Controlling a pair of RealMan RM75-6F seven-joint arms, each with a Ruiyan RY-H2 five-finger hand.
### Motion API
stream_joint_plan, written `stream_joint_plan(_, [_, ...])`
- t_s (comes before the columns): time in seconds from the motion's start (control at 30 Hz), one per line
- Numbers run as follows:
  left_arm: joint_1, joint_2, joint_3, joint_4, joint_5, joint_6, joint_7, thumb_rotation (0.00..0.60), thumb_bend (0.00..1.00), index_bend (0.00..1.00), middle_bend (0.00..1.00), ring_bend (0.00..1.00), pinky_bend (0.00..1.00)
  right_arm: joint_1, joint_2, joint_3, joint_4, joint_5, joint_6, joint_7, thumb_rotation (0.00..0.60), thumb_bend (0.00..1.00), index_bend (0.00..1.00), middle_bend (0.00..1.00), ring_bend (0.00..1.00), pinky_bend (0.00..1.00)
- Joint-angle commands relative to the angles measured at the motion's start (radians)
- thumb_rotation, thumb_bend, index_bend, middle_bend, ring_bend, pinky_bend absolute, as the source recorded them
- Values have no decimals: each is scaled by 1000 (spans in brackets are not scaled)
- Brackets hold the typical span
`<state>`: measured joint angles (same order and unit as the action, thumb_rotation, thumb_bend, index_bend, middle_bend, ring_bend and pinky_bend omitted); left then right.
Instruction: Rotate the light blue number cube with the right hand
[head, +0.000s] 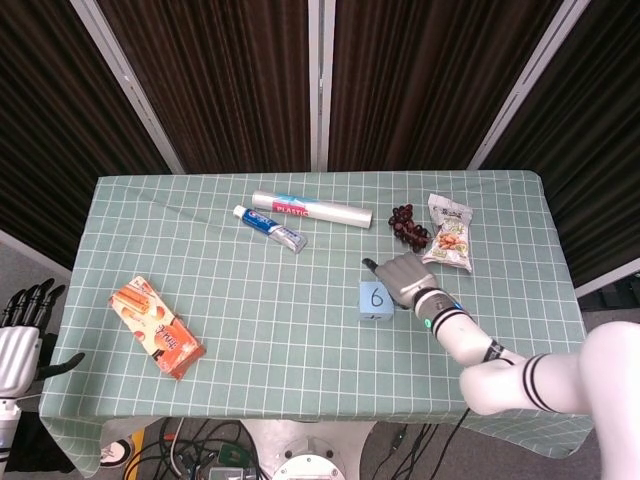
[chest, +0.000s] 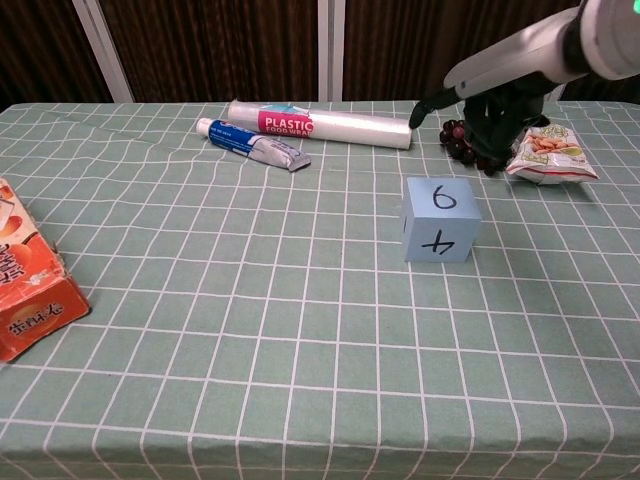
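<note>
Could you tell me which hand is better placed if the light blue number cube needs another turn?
The right hand: it hovers beside the light blue number cube, empty with fingers curled. The left hand hangs off the table's far-left edge, well away from the cube.
</note>
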<state>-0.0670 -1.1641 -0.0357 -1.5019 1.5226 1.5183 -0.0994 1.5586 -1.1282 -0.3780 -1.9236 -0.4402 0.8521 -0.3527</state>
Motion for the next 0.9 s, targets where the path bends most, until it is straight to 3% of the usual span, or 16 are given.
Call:
stream_joint_plan(0.03, [-3,2,-1,-17,4,1,18,600,0,70,0,0,1,-276,143,-21,-169,-332,399,54,600,1000,0,979,838,732])
stream_joint_plan(0.13, [-8,3,-1,-42,9,-1,45,600,0,70,0,0,1,-494,168,-69,-174,-557,667,76,600,1000,3,965,824,728])
stream_joint_plan(0.2, [-11,2,0,-52,12,-3,59,600,0,70,0,0,1,-614,160,-101,-135,-666,768,102,600,914,12,829,705,674])
stream_joint_plan(0.23, [-13,1,0,-58,13,-5,66,600,0,70,0,0,1,-685,153,-128,-103,-711,801,112,600,752,11,650,534,562])
stream_joint_plan(0.27, [-14,0,0,-62,14,-8,71,600,0,70,0,0,1,-733,145,-144,-77,-725,818,108,600,487,7,362,276,335])
stream_joint_plan(0.33, [-19,-1,0,-68,17,-13,81,600,0,70,0,0,1,-834,107,-140,-7,-744,885,76,600,161,0,60,27,60])
stream_joint_plan(0.37, [-22,-2,0,-73,18,-16,87,600,0,71,0,0,1,-904,67,-127,46,-775,933,93,600,55,0,1,0,1])
stream_joint_plan(0.4, [-24,-2,1,-77,20,-18,91,600,0,71,0,0,1,-953,39,-120,83,-801,960,127,600,6,0,0,0,0])
stream_joint_plan(0.63, [-30,-12,7,-88,36,-18,107,600,0,70,0,0,1,-1211,-89,-40,314,-875,1041,307,600,0,0,0,0,0])
stream_joint_plan(0.9, [-25,-15,6,-78,34,-6,100,600,0,70,0,0,1,-1288,-110,53,390,-917,989,340,600,0,0,0,0,0])
